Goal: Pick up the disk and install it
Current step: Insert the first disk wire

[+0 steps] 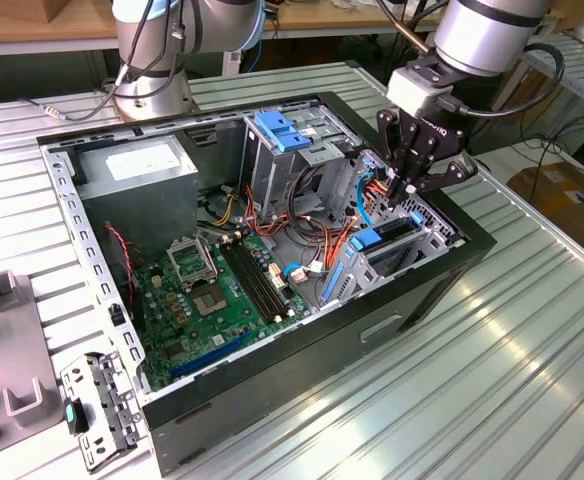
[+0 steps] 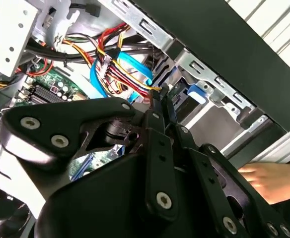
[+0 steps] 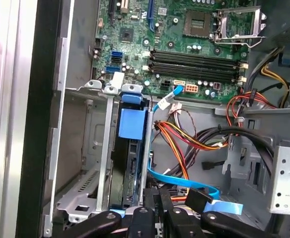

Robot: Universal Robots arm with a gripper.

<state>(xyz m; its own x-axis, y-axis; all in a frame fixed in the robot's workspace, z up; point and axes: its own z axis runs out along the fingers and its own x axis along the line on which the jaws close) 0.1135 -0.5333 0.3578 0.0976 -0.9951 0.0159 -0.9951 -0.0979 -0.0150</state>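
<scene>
The disk, a black drive in a bright blue carrier, stands on edge in the metal drive cage at the open computer case's side towards the exterior view's right. In the first wrist view the disk sits in its slot between grey metal walls. The second wrist view catches a blue corner of the disk. My gripper hangs just above the disk's far end with its fingers nearly closed, most likely on something thin. Whether the tips touch the carrier is hidden.
Orange, red and blue cables run beside the cage. The motherboard, a grey power supply and a cage with a light blue latch sit inside the case. A person's hand rests outside the case wall.
</scene>
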